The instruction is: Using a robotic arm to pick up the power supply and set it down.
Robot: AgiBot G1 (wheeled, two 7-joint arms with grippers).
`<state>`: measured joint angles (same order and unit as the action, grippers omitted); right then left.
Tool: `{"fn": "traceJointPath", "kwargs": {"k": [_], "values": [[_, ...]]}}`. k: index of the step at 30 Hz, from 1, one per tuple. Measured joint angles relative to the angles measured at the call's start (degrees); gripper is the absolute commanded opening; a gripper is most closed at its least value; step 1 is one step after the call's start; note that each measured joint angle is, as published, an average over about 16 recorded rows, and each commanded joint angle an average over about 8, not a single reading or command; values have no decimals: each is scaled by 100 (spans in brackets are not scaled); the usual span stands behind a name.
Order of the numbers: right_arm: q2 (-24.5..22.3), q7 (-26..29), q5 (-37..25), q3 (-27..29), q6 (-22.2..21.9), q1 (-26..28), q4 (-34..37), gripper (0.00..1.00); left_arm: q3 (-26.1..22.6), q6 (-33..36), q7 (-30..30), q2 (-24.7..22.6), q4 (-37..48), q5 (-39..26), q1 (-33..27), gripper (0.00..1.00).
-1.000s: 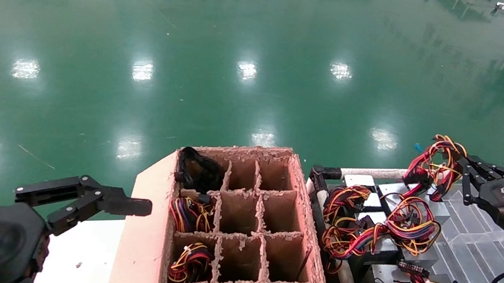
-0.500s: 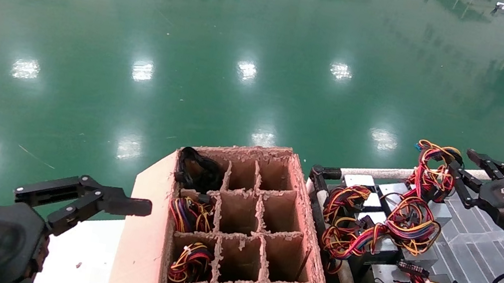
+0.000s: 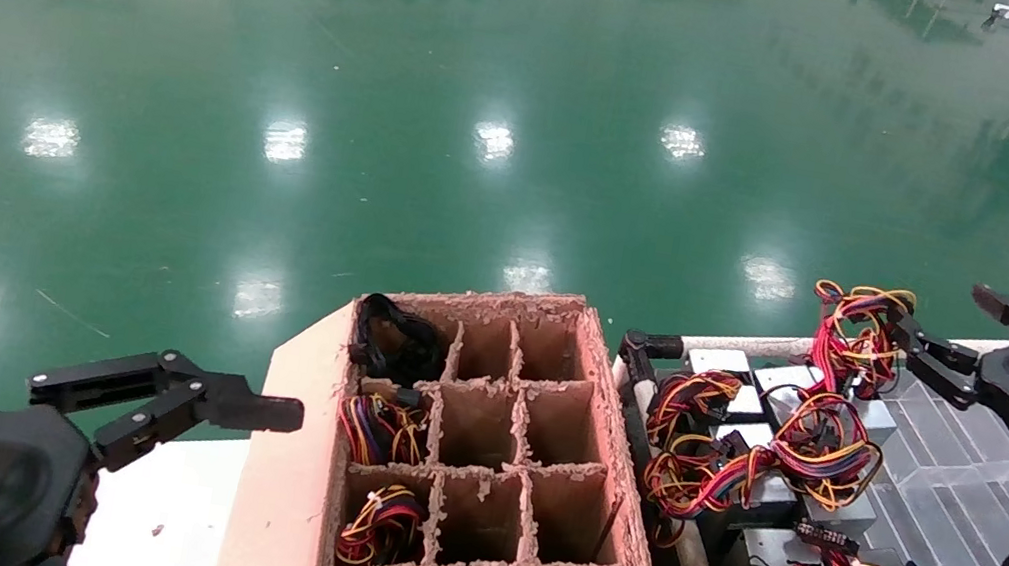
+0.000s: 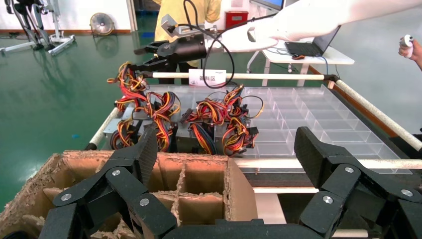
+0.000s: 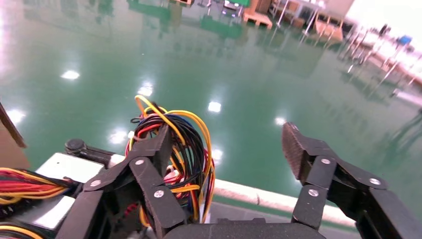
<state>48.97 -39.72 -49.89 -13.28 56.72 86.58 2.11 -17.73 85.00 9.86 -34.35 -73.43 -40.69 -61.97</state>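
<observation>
Item: right gripper (image 3: 947, 333), fingers spread wide and holding nothing, at the far end of the clear divided tray (image 3: 966, 498), beside the raised wire loop (image 3: 851, 333) of the farthest power supply (image 3: 787, 384). One fingertip sits against that loop; the other stands well clear of it.

Item: power supplies, several grey boxes, all resting at the tray's end nearest the divided cardboard carton (image 3: 489, 443), under tangled red, yellow and black wires.

Item: left gripper (image 3: 172, 398), parked on the carton's other side, fingers wide, empty.

Handling note: the metal box is the better hold; the loop looks likely to slip and snag neighbouring wires. Advised: lower the right gripper, straddle the box squarely, close, then lift straight up until the cable comes free of its neighbours.

Change against the earlier head views: the right gripper was closed on the loop, has opened, and has hardly moved. The loop stays standing.
</observation>
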Motion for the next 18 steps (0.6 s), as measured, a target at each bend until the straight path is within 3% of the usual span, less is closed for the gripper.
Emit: {"fn": "traceJointPath", "kwargs": {"k": [11,18], "values": [[-44,1488,-576,-349,85,650,793,100,-3,-1,-1,1,1,2,-1,100],[-48,1981,-801,-475,228,891,1099,100,-4,-1,-2,1,1,2,-1,100]]}}
